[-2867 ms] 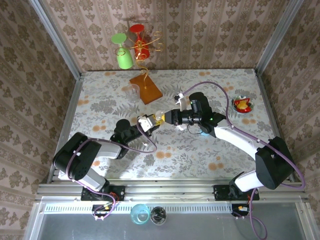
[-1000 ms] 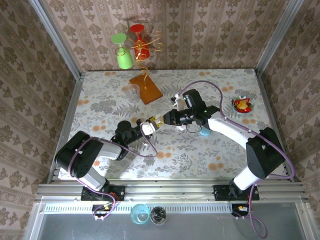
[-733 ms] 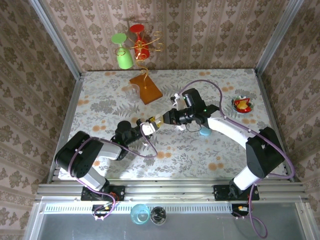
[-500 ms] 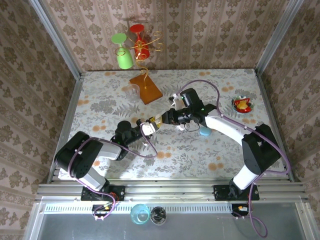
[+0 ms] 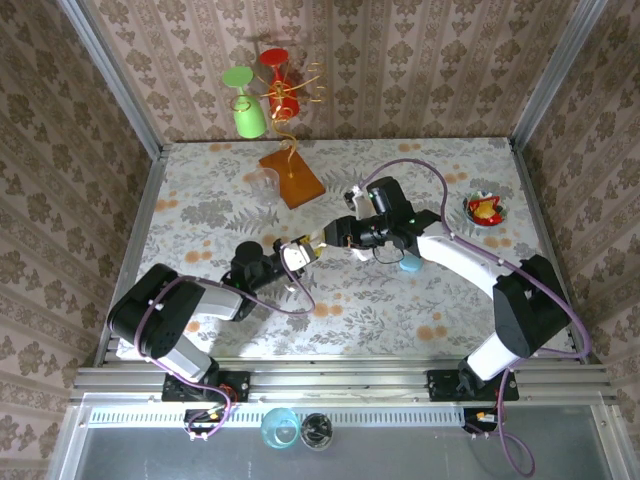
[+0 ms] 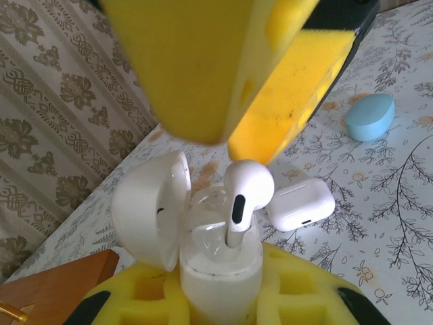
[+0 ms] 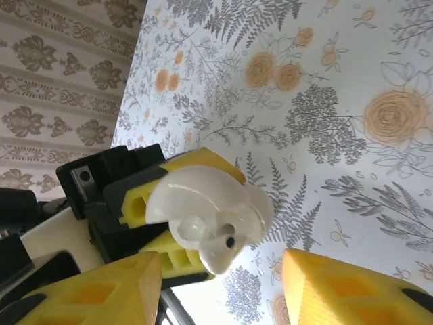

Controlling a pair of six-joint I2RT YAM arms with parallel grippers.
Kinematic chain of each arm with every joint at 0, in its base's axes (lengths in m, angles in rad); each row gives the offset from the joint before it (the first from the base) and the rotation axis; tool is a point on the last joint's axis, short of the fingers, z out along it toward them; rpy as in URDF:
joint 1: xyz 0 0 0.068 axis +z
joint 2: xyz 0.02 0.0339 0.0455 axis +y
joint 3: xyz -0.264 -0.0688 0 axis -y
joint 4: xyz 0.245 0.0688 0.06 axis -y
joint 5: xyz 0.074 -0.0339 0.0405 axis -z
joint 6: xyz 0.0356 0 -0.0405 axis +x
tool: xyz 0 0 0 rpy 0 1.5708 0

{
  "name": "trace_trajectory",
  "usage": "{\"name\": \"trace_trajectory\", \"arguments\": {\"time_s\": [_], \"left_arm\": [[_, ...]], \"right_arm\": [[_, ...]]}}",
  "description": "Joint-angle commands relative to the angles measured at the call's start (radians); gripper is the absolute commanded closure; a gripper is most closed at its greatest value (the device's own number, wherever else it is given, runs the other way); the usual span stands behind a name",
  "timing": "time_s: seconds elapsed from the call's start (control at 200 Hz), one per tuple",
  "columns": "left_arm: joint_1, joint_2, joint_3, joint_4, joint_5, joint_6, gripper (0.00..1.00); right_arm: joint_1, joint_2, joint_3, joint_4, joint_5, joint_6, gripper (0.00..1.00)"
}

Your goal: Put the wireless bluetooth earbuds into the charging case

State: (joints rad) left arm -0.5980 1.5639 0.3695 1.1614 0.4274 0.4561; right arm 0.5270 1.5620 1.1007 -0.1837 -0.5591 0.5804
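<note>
- The earbud (image 6: pixel 247 187) stands stem-down in a well of the open charging case (image 6: pixel 220 261), its rounded head poking above the rim and not fully seated.
- The case's lid (image 6: pixel 150 206) is swung open to 9 o'clock of the earbud in the left wrist view.
- The left gripper (image 6: pixel 220 292) is clamped on the charging case, a yellow finger pressing each side of its lower body.
- In the top view the held case sits just off the table's middle, toward 8 o'clock.
- The right gripper (image 7: pixel 222 271) has its yellow fingers (image 7: pixel 91 298) spread apart with nothing between them. It hangs close at 12 o'clock of the earbud in the left wrist view, not touching it.
- A closed white case (image 6: pixel 301 204) lies on the flowered table (image 5: pixel 440 160), at 3 o'clock of the held case.
- A blue case (image 5: pixel 410 264) lies farther out, at 4 o'clock of the right gripper in the top view.
- A wooden block (image 5: pixel 292 178) sits at 12 o'clock of the held case.
- A red bowl (image 5: pixel 485 209) sits near the table's 3 o'clock edge.
</note>
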Motion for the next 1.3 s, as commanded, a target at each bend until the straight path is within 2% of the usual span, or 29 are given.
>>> {"name": "trace_trajectory", "arguments": {"time_s": [0.0, 0.08, 0.145, 0.33, 0.48, 0.63, 0.9, 1.055, 1.295], "left_arm": [[0.022, 0.003, 0.002, 0.085, 0.049, -0.096, 1.0], [0.028, 0.013, 0.006, 0.103, 0.073, -0.126, 1.0], [0.028, 0.013, 0.011, 0.1, 0.086, -0.127, 1.0], [0.026, 0.012, 0.011, 0.082, 0.1, -0.092, 1.0], [0.014, 0.01, 0.011, 0.077, 0.109, -0.08, 1.0], [0.011, 0.008, 0.009, 0.073, 0.125, -0.08, 1.0], [0.007, 0.011, 0.015, 0.06, 0.12, -0.099, 1.0], [0.014, 0.008, 0.016, 0.061, 0.099, -0.126, 1.0], [0.025, 0.005, 0.021, 0.072, 0.051, -0.193, 1.0]], "right_arm": [[-0.004, -0.039, -0.031, -0.004, 0.054, -0.006, 0.58], [-0.004, -0.035, -0.038, -0.002, 0.047, -0.001, 0.69], [-0.004, -0.027, -0.038, 0.006, 0.032, 0.005, 0.74], [0.006, 0.013, 0.009, 0.008, -0.026, 0.009, 0.74], [0.009, 0.029, 0.035, -0.003, -0.013, -0.006, 0.75], [0.008, 0.035, 0.053, -0.007, -0.015, -0.01, 0.74], [0.01, 0.04, 0.063, -0.006, -0.021, -0.008, 0.65], [0.005, -0.007, 0.038, -0.03, 0.052, -0.025, 0.57], [0.006, -0.059, -0.027, -0.031, 0.064, -0.023, 0.57]]}}
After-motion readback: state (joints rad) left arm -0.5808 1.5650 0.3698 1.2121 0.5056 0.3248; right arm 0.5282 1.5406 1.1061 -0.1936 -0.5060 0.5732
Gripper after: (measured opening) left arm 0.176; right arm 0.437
